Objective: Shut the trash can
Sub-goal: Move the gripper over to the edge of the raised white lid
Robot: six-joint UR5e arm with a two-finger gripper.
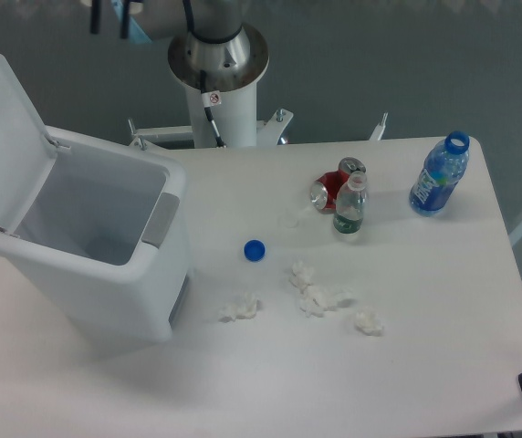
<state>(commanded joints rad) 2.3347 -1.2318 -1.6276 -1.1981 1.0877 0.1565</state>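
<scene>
Table (425,365) first, operator: you have one white tabletop filling most of the view, and everything else sits on it. One trash can (106,274) stands at the left end, a big white bin with a grey panel on the side facing the middle of the table. Its one lid (5,137) is swung up and back on the hinge at the far left edge, so you look straight down into the bin. One robot base column (217,64) rises behind the table's back edge, just right of the bin.

You see two bottles. The blue one (440,175) stands upright near the back right corner with no cap on. The smaller clear one (349,206) stands upright near the middle, touching or just in front of the one red can (332,187), which lies on its side. I count about four crumpled white tissue wads, one (240,307) nearest the bin and the rest (320,297) clustered right of it. One blue cap (255,249) lies between the bin and the clear bottle.

The claw (108,16) shows only as two dark prongs at the top edge, above the bin and well apart from it; I cannot tell how wide it stands.
</scene>
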